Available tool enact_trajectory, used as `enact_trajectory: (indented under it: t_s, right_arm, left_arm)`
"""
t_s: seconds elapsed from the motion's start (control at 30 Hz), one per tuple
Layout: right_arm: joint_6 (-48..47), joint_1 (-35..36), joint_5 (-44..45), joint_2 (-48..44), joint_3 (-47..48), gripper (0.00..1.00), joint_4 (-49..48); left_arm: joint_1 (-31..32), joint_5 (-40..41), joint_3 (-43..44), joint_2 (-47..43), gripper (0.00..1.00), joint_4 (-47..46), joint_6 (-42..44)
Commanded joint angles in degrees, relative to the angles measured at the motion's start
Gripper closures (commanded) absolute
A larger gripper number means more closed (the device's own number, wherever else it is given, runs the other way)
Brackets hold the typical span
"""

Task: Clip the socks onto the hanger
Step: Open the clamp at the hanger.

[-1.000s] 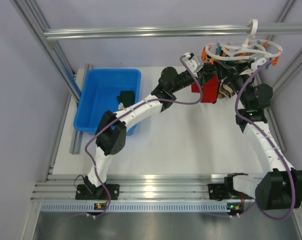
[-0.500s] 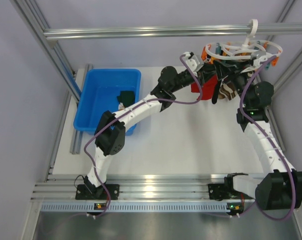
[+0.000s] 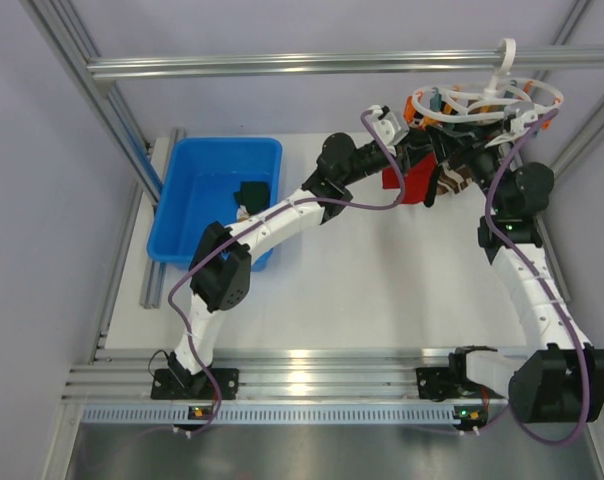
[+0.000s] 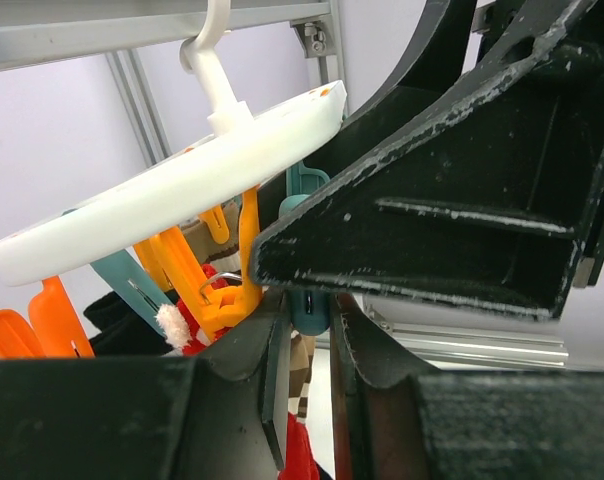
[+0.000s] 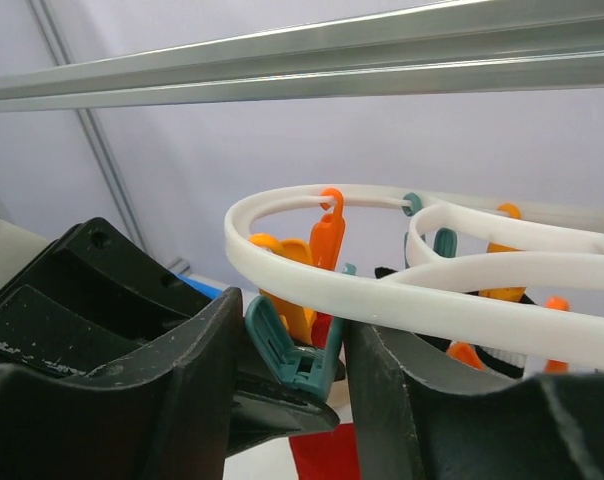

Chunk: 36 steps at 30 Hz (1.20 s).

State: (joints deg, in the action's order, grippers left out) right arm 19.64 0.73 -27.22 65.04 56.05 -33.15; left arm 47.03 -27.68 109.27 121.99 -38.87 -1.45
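right elbow (image 3: 530,186) shifted right; right tool (image 5: 290,345) straddles teal peg (image 5: 282,358), grip unclear; left tool (image 4: 307,345) clamps teal peg

Table (image 3: 382,290): white top, as I see it from overhead. Directly on it: one blue bin (image 3: 197,200), left side, toward the far edge.

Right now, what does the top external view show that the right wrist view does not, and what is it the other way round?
Only the top external view shows the inside of the blue bin on the left, with a dark sock in it. Only the right wrist view shows the teal peg between the fingers of the right gripper, touching both. Both views show the white hanger, its orange pegs and the red sock.
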Motion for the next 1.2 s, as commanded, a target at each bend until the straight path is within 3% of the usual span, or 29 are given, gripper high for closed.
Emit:
enact_trajectory:
  t_s: [0.0,0.27,0.6,0.83,0.93,1.17]
  right_arm:
    - [0.5,-2.4,-2.7,-2.2,3.8,0.57,-2.4]
    - [1.1,-3.7,-5.9,-1.7,4.3,0.64,-2.9]
    - [3.9,-4.0,-5.6,-0.4,6.3,0.99,-3.6]
    - [5.1,-4.2,-4.6,-0.5,7.8,1.00,0.9]
    - [7.2,-4.2,-4.4,-0.3,8.0,1.00,1.7]
    - [12.0,-4.6,-3.9,0.0,7.5,1.00,1.9]
  left_arm:
    - [0.4,-3.3,0.6,-2.4,1.00,-0.7,-0.9]
    - [0.2,-5.9,0.9,-1.8,1.00,-2.6,-3.5]
    - [0.1,-6.0,0.8,-1.9,1.00,-2.2,-4.1]
    - [0.1,-4.8,0.0,-3.3,0.61,-1.1,-4.3]
    - [0.1,-4.0,-0.1,-3.9,0.54,-0.9,-3.6]
    - [0.1,-2.0,1.1,-3.2,0.52,-1.5,-5.0]
